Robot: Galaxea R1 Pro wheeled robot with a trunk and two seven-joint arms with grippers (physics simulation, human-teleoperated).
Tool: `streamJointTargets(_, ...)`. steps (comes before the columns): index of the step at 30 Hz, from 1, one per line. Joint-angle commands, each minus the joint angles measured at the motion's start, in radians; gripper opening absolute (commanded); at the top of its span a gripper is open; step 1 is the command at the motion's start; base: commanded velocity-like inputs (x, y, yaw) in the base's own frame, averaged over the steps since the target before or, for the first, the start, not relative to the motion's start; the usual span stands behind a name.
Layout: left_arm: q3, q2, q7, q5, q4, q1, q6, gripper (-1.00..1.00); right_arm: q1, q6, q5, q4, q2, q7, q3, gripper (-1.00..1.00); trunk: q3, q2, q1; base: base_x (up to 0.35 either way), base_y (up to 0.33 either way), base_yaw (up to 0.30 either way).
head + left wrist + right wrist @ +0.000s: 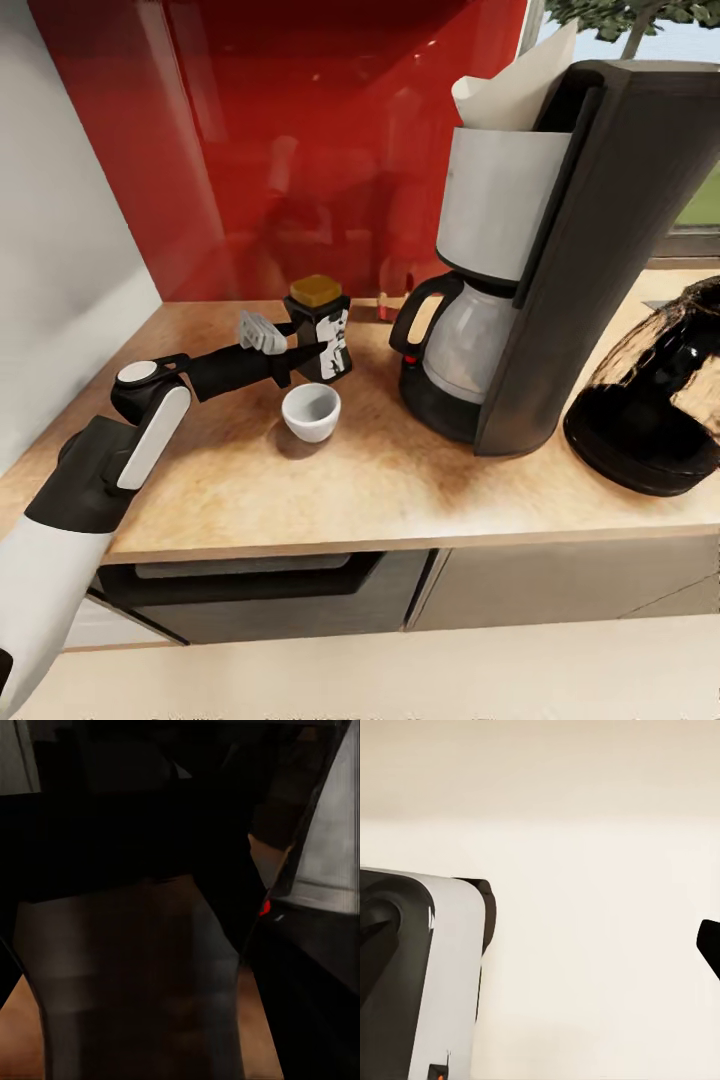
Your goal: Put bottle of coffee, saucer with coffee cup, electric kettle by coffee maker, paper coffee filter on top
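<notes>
Left arm (90, 470) nearest the head camera, reaching forward over the counter (400, 480). Left gripper (305, 340) sits at the coffee bottle (322, 335), fingers closed against its sides; the left wrist view is too dark to confirm the grasp. Bottle stands upright on the counter (gold lid up), just behind the cup (311, 410). Cup rests directly on the wood. Right of these, the coffee maker (545, 260), with the paper filter (515, 85) projecting from its top. Far right, the kettle (655, 400), just beside the maker. Right gripper: state cannot be told.
</notes>
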Motion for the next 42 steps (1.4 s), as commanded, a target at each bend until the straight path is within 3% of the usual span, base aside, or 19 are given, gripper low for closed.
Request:
streamJointTargets(1, -0.001, 0.001, 0.001, 0.009, -0.001, -0.001, 0.008, -1.0, 0.0, -0.003, 0.009, -0.001, 0.001, 0.005, -0.008, 1.0, -0.001, 0.0, 0.0, -0.188, 0.0, 0.0)
streamJointTargets(42, 0.002, 0.002, 0.003, 0.009, -0.004, -0.001, 0.008, -1.0, 0.0, -0.003, 0.01, -0.001, 0.001, 0.005, -0.008, 1.0, -0.001, 0.0, 0.0, 0.003, -0.003, 0.0)
